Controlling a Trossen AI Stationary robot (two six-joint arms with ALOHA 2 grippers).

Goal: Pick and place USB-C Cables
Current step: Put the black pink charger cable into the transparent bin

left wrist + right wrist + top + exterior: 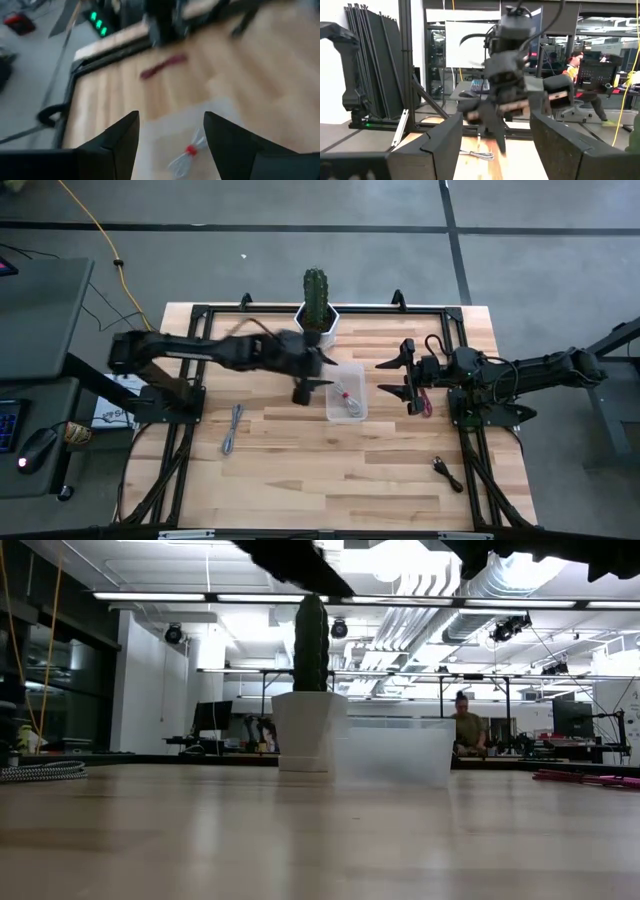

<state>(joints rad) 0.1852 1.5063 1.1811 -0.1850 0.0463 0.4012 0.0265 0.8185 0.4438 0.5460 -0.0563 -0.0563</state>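
Wooden slats make up the pale butcher-block table (pixel 330 470), the largest thing here, and every place below is given from the clear plastic bin (pixel 347 402) near its middle. 2 dark arms reach in from either side of that bin. The left gripper (pixel 308 372) hovers just beside the bin, on its cactus-side edge, with fingers spread wide and nothing between them; its wrist view looks down past the open fingers into the bin. The right gripper (pixel 411 383) waits near the bin's other side, fingers also well apart and empty.

Behind the bin stands a green cactus in a white pot (pixel 317 305).

1 cable, white with a red tie (pixel 189 151), lies coiled inside the bin. The grey braided cable (pixel 233 427) lies well apart from the bin on the left arm's side. The red/pink cable (pixel 424 402) rests near the bin, under the right gripper. The black cable (pixel 447 472) is farthest off, toward the right arm's front corner.

These cables look light, limp and thin. Pinching across the bunched coil, not a loose end, should keep one from slipping or trailing.
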